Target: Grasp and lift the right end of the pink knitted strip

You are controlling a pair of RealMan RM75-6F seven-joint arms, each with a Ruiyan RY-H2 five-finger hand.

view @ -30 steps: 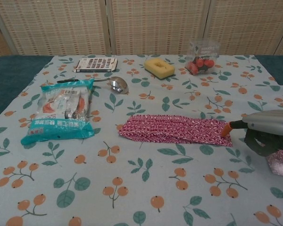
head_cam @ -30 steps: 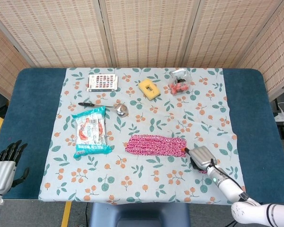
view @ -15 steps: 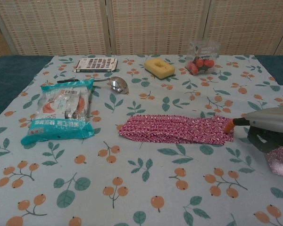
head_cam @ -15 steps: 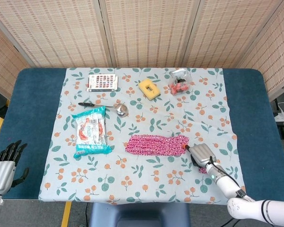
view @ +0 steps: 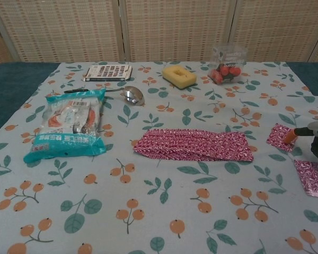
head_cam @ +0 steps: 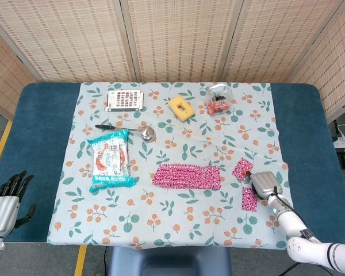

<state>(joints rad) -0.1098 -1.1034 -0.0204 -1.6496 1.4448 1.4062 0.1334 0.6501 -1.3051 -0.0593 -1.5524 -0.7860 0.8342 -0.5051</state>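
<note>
**Head view: right robot hand withdrawing from strip, grasp not made**

Right robot hand (head_cam: 264,183): now sitting well right of the pink knitted strip (head_cam: 187,176), having been touching its right end half a second ago. It is pressing a fingertip on a small piece drawn off the strip; finger spread cannot be told. An orange-tipped finger (view: 290,136) is pointing leftward, its tip on that piece.

Strip: lying flat mid-surface, its right end unlifted and looking shorter than before. Two small pink patches (head_cam: 242,169) (head_cam: 249,199) are now showing beside the hand.

Judgement: grasp missed; re-approach needed.

Left robot hand (head_cam: 6,198): idling at the surface's left edge, fingers apart, empty.
</note>
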